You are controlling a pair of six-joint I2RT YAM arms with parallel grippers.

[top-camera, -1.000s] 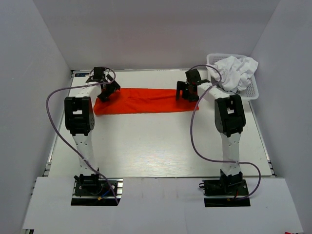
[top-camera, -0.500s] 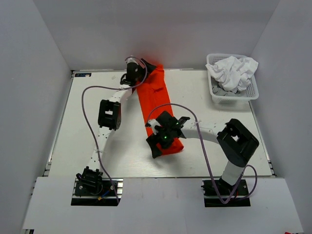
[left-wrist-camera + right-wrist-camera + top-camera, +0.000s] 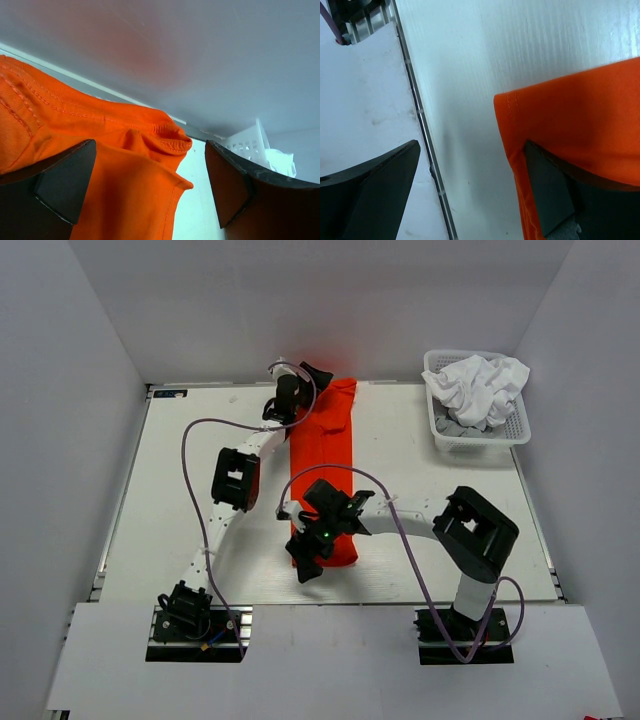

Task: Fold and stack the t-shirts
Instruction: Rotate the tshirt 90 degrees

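Shirt (image 3: 325, 455) has swung to lie 12-to-6 o'clock; left end effector (image 3: 150, 145) sits at its 12 end, right end effector (image 3: 471, 150) at 6, both spread wide.

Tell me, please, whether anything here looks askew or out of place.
The orange shirt lies folded in a long strip, but its far end beside the left pincer is rumpled, not flat. The white shirts sit crumpled in the basket.
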